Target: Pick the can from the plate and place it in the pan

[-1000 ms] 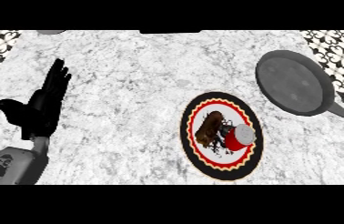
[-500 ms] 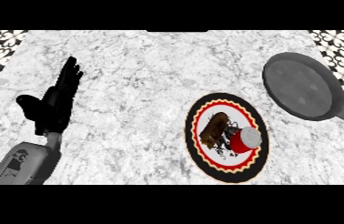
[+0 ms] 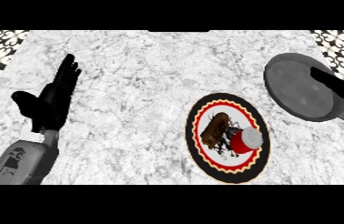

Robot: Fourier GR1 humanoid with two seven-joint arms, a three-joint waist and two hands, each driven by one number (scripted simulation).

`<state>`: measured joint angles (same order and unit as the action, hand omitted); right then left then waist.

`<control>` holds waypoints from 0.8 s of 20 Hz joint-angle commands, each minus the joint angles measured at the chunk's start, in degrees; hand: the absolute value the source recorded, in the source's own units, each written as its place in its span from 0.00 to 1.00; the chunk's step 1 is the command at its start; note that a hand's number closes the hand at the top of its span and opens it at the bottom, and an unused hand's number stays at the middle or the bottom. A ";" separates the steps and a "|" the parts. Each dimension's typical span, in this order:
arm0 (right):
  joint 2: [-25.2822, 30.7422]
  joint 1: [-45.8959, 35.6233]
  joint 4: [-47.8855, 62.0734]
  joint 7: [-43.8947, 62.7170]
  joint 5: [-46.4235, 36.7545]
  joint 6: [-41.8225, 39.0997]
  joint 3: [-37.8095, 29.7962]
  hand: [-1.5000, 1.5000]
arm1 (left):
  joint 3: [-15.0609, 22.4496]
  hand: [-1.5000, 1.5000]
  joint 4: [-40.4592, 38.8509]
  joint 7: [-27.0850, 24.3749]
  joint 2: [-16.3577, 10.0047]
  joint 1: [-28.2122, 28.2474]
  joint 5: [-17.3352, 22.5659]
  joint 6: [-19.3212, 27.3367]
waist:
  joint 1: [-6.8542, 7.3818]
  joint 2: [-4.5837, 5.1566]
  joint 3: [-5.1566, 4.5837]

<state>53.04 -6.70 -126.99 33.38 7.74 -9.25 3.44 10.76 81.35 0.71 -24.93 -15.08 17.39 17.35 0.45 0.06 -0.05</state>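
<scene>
White marbled desk (image 3: 148, 73) carries a round black-rimmed patterned plate (image 3: 227, 100) with the red metal can (image 3: 245, 140) on it, near the grey round pan (image 3: 295, 89). Left hand (image 3: 50, 100) rests at the left with fingers straight, grasping nothing. Right hand (image 3: 329, 79) only edges in over the pan, so its grip cannot be told.

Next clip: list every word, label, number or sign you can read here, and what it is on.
No readable text in this view.
Can: red side, no label legible.
Plate: picture and zigzag border only, no words.
Left forearm: small dark marks, too blurred to read.
</scene>
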 commanded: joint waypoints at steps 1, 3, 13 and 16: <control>-4.23 -6.50 0.53 7.56 -5.52 -0.06 8.26 0.00 | -1.97 0.50 -1.16 -1.01 0.73 -0.15 0.17 -2.69 | 0.30 0.07 -0.01; -5.30 -0.68 0.06 6.52 -8.84 -0.74 8.43 0.00 | -2.48 0.50 -5.21 -2.85 2.49 -0.68 -1.18 -1.55 | -0.55 0.06 0.01; -13.27 -5.69 9.37 11.50 -16.51 -5.47 10.03 0.00 | -3.33 0.50 1.36 0.27 3.56 2.26 -4.28 -3.51 | -0.20 -0.02 0.05; -14.18 -3.08 10.14 7.86 -16.17 -9.22 6.40 0.00 | -4.92 0.50 3.41 2.65 3.86 2.46 -5.21 -3.87 | -0.41 -0.08 0.06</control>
<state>39.99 -10.95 -119.93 44.23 -7.88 -14.70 12.59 6.78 83.12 2.52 -21.77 -13.65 13.39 14.25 0.14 0.00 -0.01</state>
